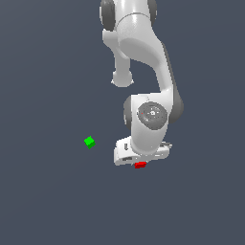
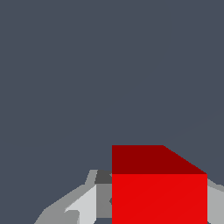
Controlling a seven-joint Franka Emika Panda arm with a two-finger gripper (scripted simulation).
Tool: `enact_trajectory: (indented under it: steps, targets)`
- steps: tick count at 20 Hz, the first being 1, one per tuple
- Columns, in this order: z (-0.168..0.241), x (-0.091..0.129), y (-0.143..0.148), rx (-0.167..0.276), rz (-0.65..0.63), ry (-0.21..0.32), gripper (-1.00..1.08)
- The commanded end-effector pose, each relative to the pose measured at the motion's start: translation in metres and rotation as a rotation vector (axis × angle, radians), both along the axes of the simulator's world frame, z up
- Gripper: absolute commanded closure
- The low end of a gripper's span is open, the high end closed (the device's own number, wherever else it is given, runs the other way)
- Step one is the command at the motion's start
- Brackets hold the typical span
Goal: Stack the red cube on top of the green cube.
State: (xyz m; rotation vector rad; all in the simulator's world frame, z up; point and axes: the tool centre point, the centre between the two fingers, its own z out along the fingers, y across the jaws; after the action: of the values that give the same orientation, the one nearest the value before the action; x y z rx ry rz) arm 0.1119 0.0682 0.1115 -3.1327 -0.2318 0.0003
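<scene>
Between the jaws sits the red cube (image 2: 159, 197)

The white robot arm (image 1: 143, 52) reaches down from the top of the exterior view, its wrist folded so the gripper (image 1: 140, 162) points at the floor. In the wrist view, grey fingers (image 2: 83, 203) press in close on either side of a red cube (image 2: 159, 197).

Plain dark grey-blue ground (image 1: 43, 201).
</scene>
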Motion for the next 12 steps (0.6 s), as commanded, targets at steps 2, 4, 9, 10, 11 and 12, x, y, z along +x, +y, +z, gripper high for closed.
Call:
enact_trajectory:
  steps: [2, 4, 9, 10, 11, 12]
  targets:
    - [-0.004, -0.012, -0.021, 0.000, -0.001, -0.001, 1.08]
    - [-0.007, -0.021, -0.035, 0.000, -0.001, -0.001, 1.08]
    - [-0.015, -0.045, -0.075, 0.000, -0.001, -0.001, 1.08]
    - [-0.017, -0.051, -0.084, 0.000, -0.001, -0.001, 1.08]
    - [-0.020, -0.056, -0.094, 0.000, -0.002, -0.001, 1.08]
    - [-0.022, -0.062, -0.103, 0.000, -0.002, -0.001, 1.08]
